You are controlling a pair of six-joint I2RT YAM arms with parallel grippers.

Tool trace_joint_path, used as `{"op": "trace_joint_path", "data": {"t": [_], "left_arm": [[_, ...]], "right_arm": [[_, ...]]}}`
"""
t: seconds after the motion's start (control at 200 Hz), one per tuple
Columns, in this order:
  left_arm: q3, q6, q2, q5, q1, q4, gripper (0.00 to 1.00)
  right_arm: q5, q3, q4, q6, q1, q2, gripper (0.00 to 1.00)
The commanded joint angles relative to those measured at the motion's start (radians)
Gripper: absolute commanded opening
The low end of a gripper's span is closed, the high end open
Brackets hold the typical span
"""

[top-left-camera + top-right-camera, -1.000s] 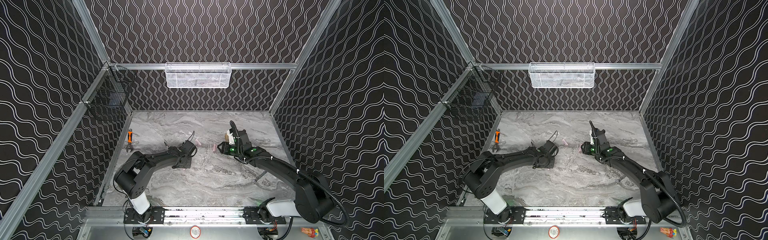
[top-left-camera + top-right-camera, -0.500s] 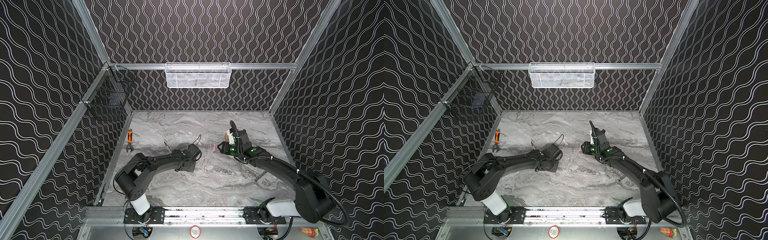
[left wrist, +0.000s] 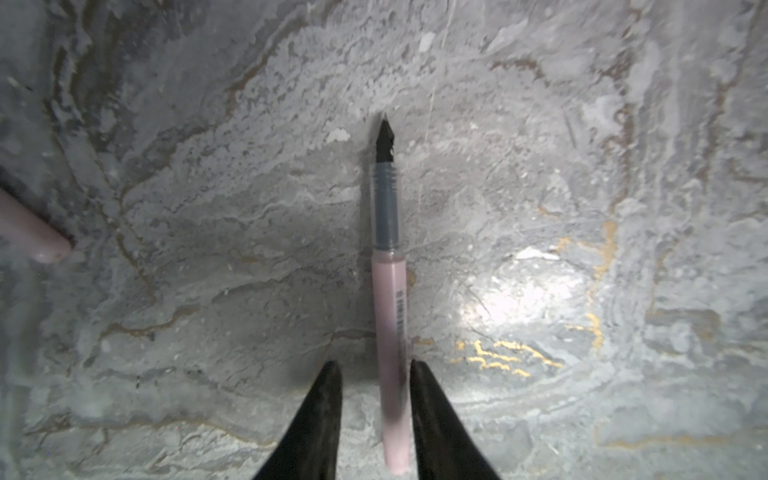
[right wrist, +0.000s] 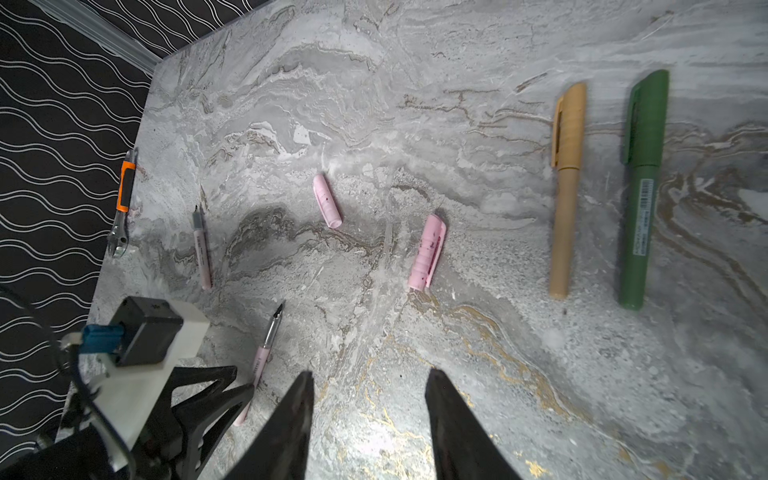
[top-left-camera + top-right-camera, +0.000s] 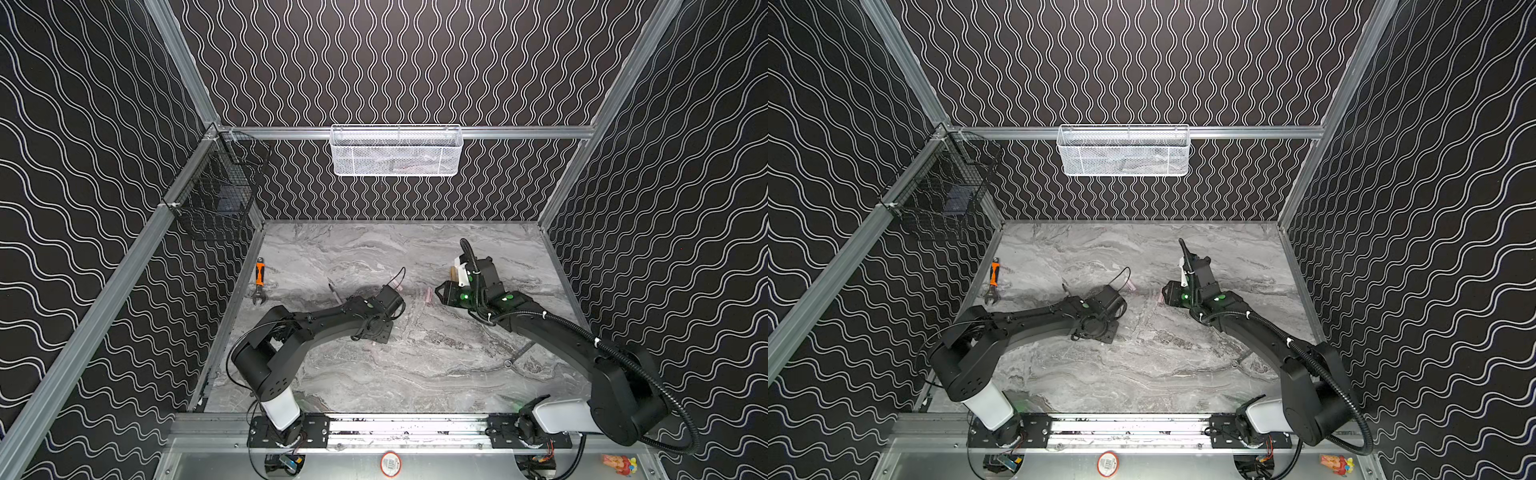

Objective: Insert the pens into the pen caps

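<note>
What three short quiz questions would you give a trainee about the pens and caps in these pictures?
1. True or false: the gold-tan plastic pen and the dark green plastic pen already wear their caps.
2. How many pale pink stubby caps lie loose on the grey marble table? A) one B) two C) four
3. Fill in: the uncapped pale pink pen with the dark tip sits between the fingers of the ___ gripper.

Key: 1 true; 2 B; 3 left gripper.
</note>
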Motion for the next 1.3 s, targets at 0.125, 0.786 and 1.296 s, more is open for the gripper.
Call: {"op": "trace_joint_path", "data": {"t": [0.125,0.786,1.296], "left_arm": [[0.05,0.062,0.014,0.006,0.0,-0.064,0.4],[0.078,0.022,-0.029,-0.015,-0.023,-0.117,0.47],[0.187,-0.051,0.161,0.019,-0.178,-0.133,0.46]], "right_arm": [[0.011,0.012,-0.001,-0.002,-0.001,-0.001,0.47],[0.009,-0.01,0.012,0.001,-0.003,0.001,0.47],[0.038,-0.049,0.009,0.015,-0.041,-0.023,0.47]]}}
